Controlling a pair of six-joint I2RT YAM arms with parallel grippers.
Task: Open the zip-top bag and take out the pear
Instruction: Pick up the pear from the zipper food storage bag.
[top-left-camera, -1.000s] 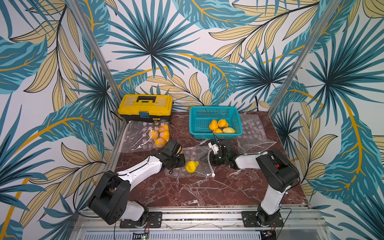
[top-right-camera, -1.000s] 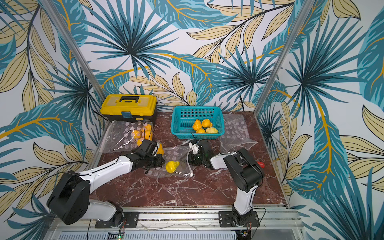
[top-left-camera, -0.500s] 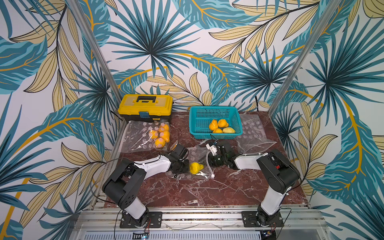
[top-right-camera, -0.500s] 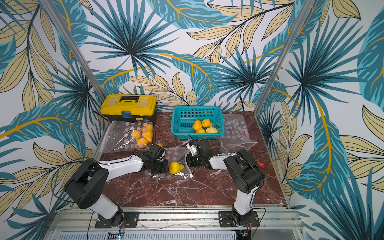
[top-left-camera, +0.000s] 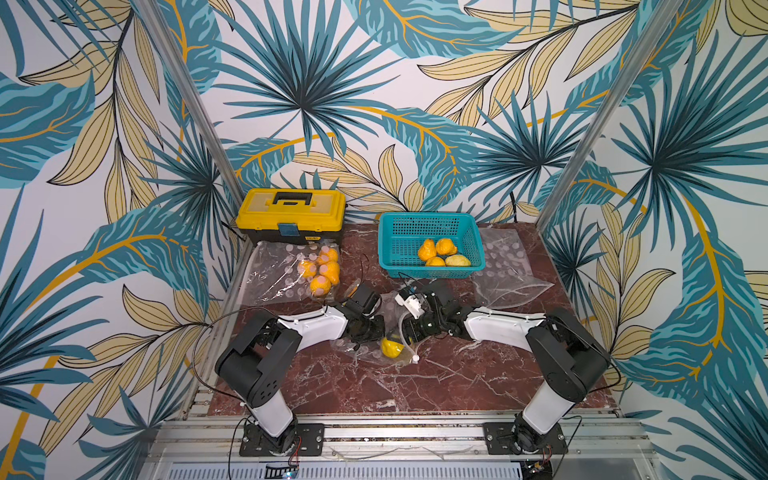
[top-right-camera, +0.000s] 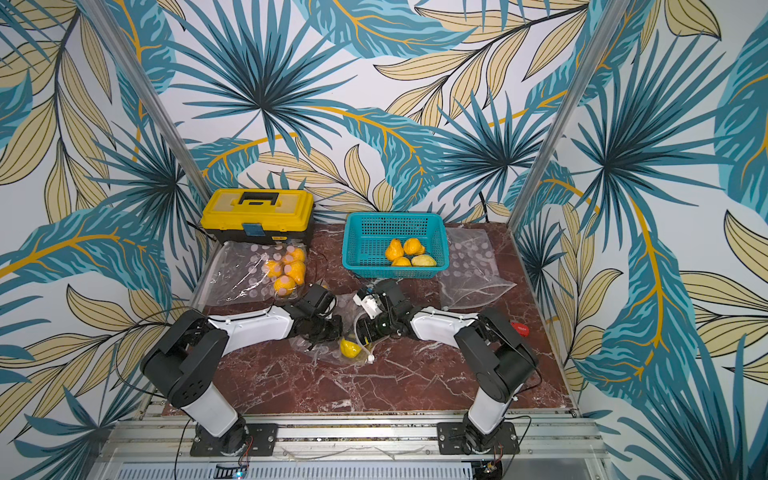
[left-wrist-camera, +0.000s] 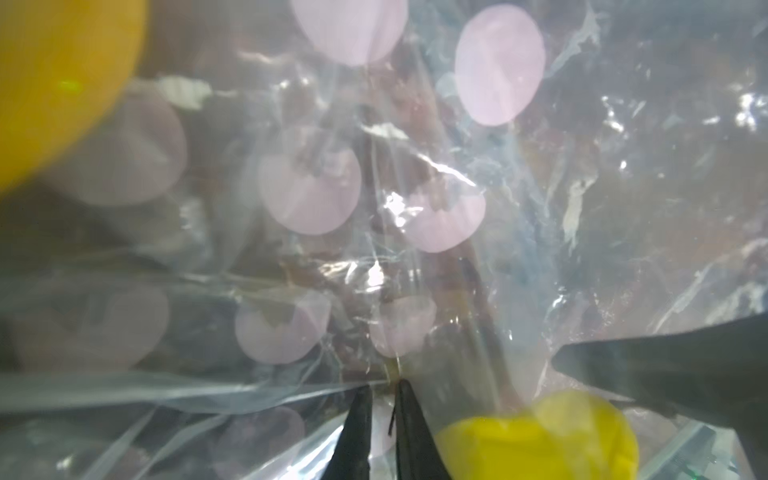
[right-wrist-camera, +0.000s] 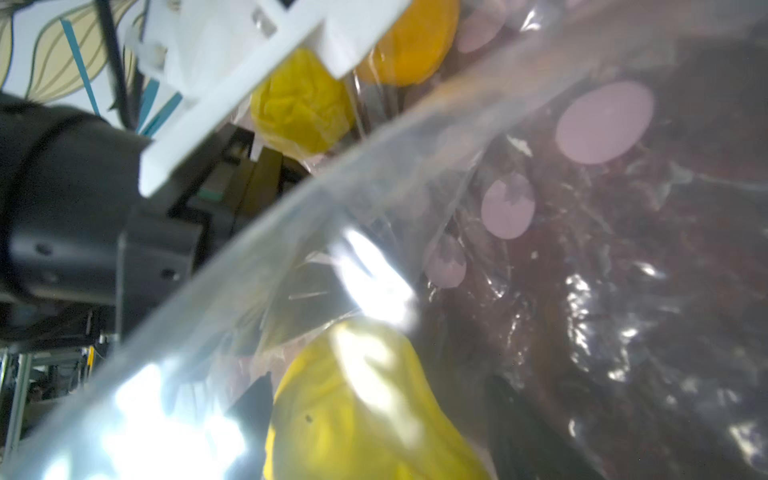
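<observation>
Yellow pear (top-left-camera: 390, 348) lies in crumpled clear bag (top-left-camera: 363, 353).

Both top views: mounted high at the front, looking down and back over the arm bases, covering the whole bench (top-left-camera: 415, 374) up to the rear wall. Left wrist: pressed close to the bag (left-wrist-camera: 457, 208), blurred, sighting along the left fingers (left-wrist-camera: 409, 432). Right wrist: equally close. Both wrist views share the pear (right-wrist-camera: 357, 415).

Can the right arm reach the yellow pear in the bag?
Probably yes: the right gripper is open around the pear, and the left gripper pinches the bag. Whether the bag covers it, I cannot tell.
</observation>
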